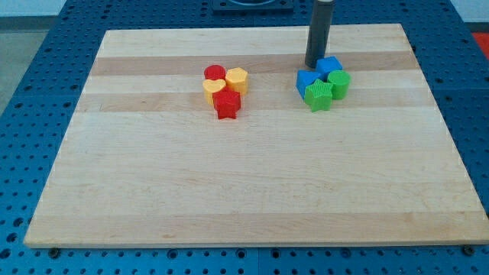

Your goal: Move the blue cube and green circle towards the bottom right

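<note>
Camera view, my tip [314, 64] touching blue cube [329, 66], green circle [339, 82] beside

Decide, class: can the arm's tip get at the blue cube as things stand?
Probably yes. My tip sits just above-left of the blue cube, nothing between them. The green circle lies beyond it, toward the view's bottom right.

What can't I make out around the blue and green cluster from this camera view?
- My tip: whether it touches the blue cube or stops just short, too close to tell.
- Second blue block: shape unclear, partly hidden by the green star.
- Green circle: its left side is covered by the star.
- Rod's top: cut off by the view's top.
</note>
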Controlling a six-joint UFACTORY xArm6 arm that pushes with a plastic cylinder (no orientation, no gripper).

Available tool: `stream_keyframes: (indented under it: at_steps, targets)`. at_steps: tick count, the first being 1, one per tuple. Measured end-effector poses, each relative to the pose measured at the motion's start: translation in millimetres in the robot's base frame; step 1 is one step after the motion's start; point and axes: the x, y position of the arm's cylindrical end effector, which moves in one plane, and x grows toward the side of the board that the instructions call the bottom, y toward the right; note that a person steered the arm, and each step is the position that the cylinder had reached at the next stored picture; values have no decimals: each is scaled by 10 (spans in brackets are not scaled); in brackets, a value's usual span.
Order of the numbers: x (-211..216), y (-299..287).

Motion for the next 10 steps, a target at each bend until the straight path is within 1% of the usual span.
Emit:
stream_keyframes:
  at_steps: [3,4,6,8,10]
  targets:
    - [80,430]
    - [189,430]
    - [569,431]
    - [815,532]
    - [1332,539]
